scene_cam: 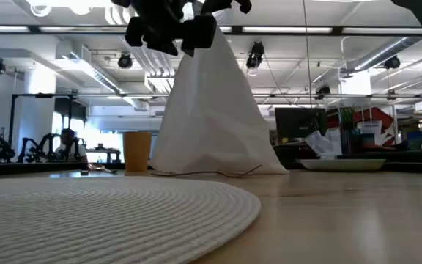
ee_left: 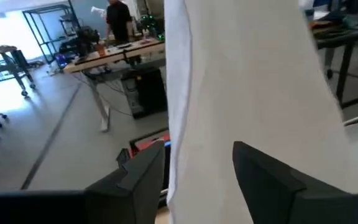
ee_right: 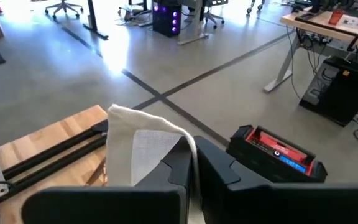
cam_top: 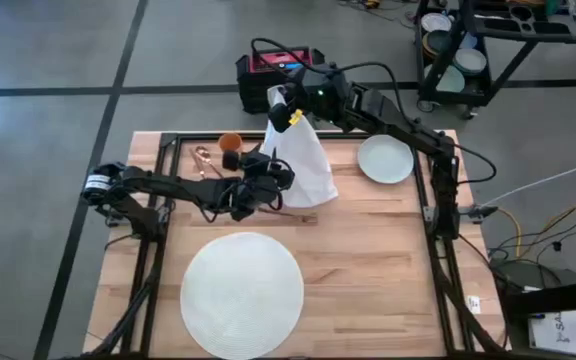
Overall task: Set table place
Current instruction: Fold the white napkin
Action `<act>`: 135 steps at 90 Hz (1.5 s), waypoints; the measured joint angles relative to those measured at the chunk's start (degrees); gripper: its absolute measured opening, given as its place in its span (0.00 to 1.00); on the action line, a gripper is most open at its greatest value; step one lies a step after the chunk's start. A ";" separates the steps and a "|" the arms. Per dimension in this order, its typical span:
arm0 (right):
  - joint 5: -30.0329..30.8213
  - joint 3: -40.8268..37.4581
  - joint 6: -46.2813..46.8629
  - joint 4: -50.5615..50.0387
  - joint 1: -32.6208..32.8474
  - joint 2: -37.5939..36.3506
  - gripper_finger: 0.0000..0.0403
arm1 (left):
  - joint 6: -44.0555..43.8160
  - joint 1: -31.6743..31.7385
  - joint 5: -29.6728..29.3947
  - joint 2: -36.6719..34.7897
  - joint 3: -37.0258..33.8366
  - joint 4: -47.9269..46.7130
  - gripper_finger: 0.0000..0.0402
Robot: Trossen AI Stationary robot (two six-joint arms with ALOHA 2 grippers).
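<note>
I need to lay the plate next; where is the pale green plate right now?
In the high view, the round pale green plate lies at the table's far right corner, beside the right arm and right of the hanging white cloth.

Mat (cam_top: 241, 294) side open; cloth (cam_top: 303, 165), cup (cam_top: 230, 150) crowd rear.
</note>
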 joint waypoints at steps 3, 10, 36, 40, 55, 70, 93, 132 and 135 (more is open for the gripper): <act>0.01 0.00 0.00 0.00 0.00 0.00 0.00 | -0.34 0.33 0.00 0.00 -0.35 0.05 0.43; 0.05 0.00 -0.07 0.04 -0.02 0.00 0.00 | -2.05 1.11 0.77 0.00 -1.38 -0.82 0.43; 0.12 0.00 -0.17 0.30 -0.10 0.00 0.00 | -19.13 2.14 10.57 0.35 -5.58 -9.92 0.44; 0.12 0.00 -0.17 0.28 -0.11 0.00 0.00 | -21.17 2.14 11.09 0.35 -6.37 -10.07 0.43; 0.12 0.00 -0.17 0.28 -0.11 0.00 0.00 | -27.78 2.14 13.91 0.35 -10.08 -10.06 0.42; 0.12 0.00 -0.07 0.28 -0.11 0.00 0.00 | -34.39 2.14 16.41 0.35 -13.97 -10.07 0.41; 0.15 0.00 -0.02 0.28 -0.11 0.00 0.00 | -40.07 2.12 19.92 0.37 -18.81 -8.52 0.40; 0.19 0.00 0.87 0.67 -0.11 0.00 0.00 | -41.34 2.21 23.37 3.35 -21.55 -3.13 0.41; 0.17 0.00 0.87 0.84 -0.11 0.00 0.00 | -41.38 2.23 23.95 3.98 -21.36 -2.96 0.41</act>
